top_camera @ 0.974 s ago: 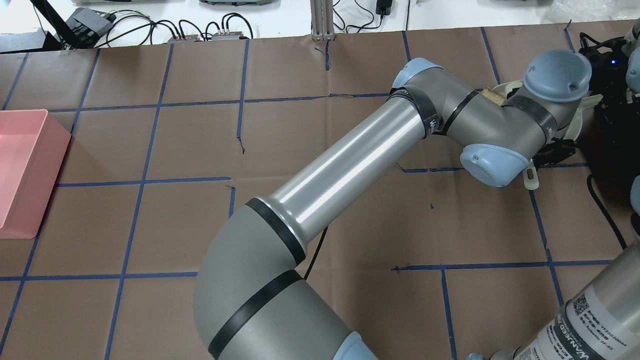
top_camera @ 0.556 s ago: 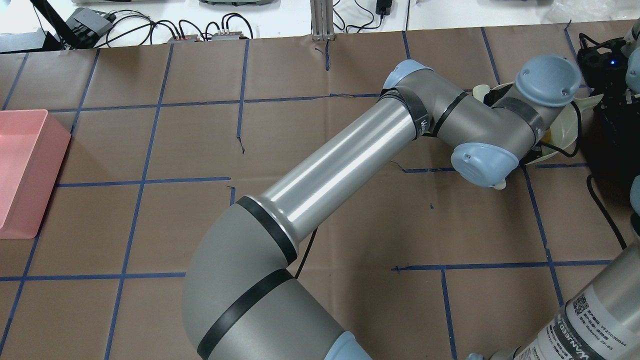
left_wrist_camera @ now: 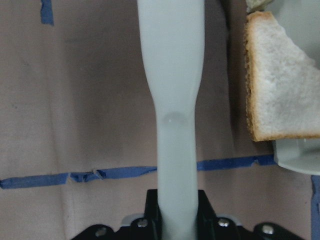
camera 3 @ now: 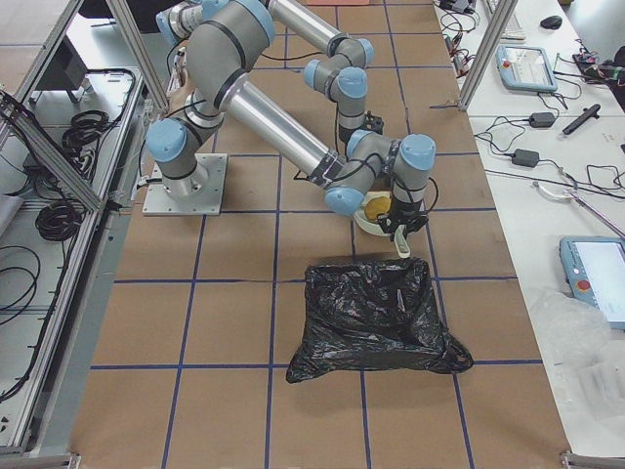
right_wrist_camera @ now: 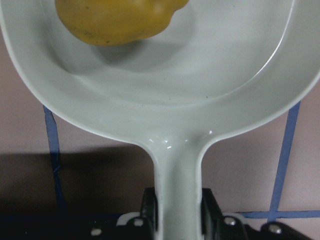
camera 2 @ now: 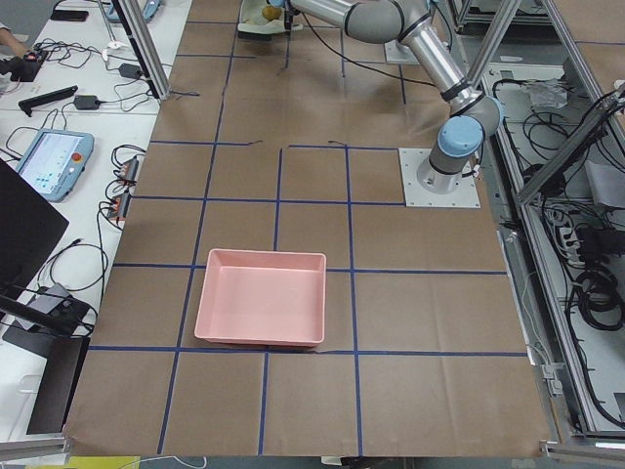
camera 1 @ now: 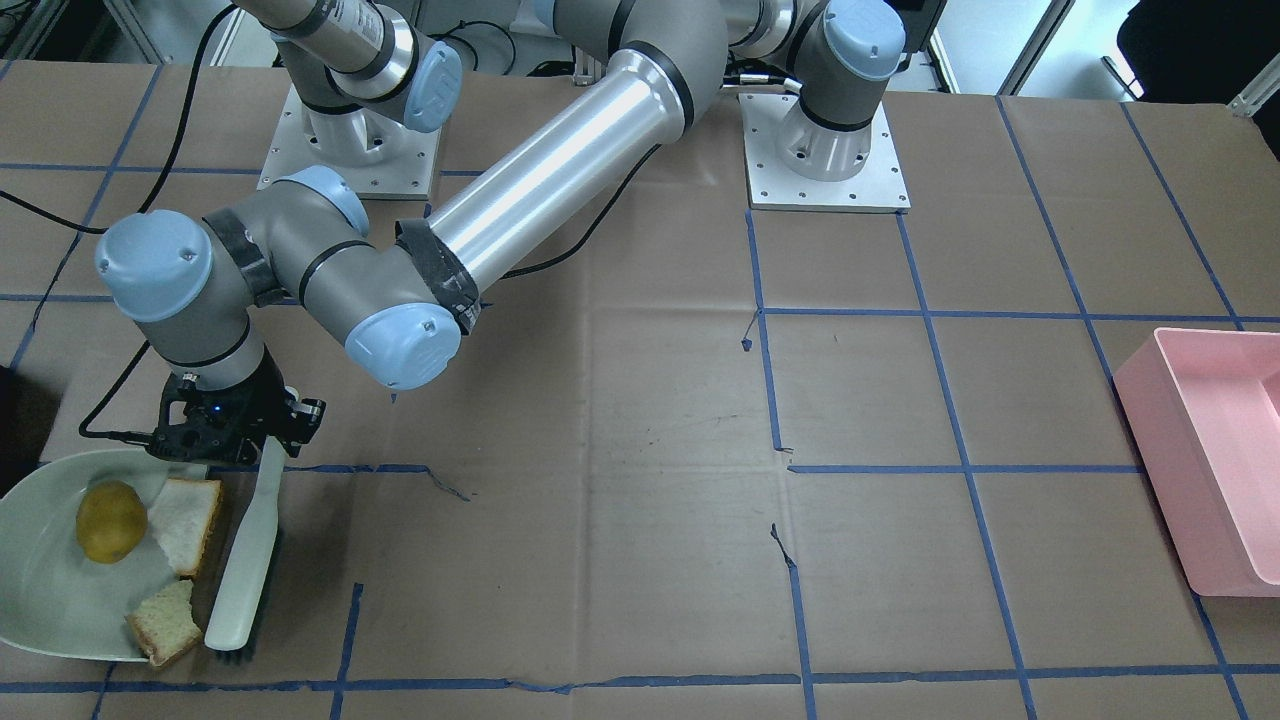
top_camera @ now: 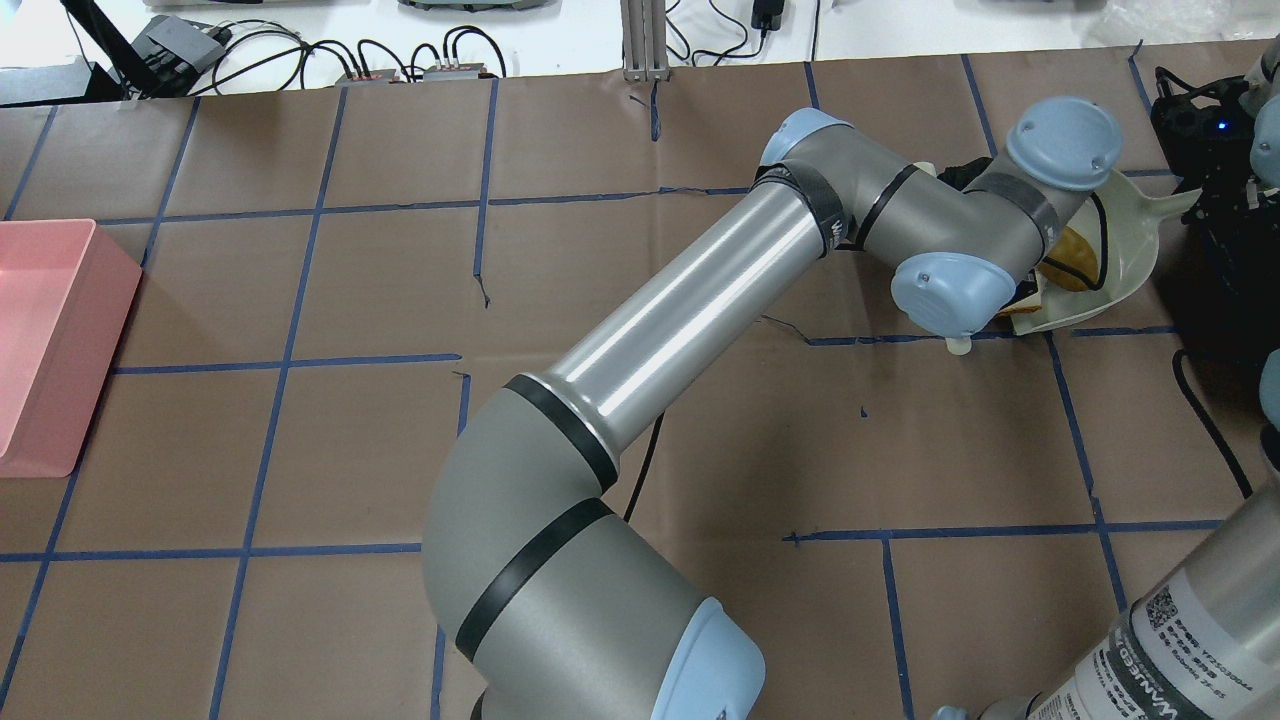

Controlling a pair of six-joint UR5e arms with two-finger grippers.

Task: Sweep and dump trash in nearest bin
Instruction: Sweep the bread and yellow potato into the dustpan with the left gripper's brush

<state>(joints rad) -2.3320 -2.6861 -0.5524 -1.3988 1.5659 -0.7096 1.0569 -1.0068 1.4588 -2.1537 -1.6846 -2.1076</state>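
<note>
Left jaws clamp the brush; right jaws grip the dustpan. Sweep low, nudging both bread pieces toward the potato.

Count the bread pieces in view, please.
2. One bread piece lies at the lip of the dustpan, beside the potato. The other bread piece sits further along that lip, near the brush. None appears hidden.

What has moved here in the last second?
The left gripper drew the brush toward the robot's left, away from the dustpan, so the potato now shows from overhead. The dustpan and the pink bin stayed put.
</note>
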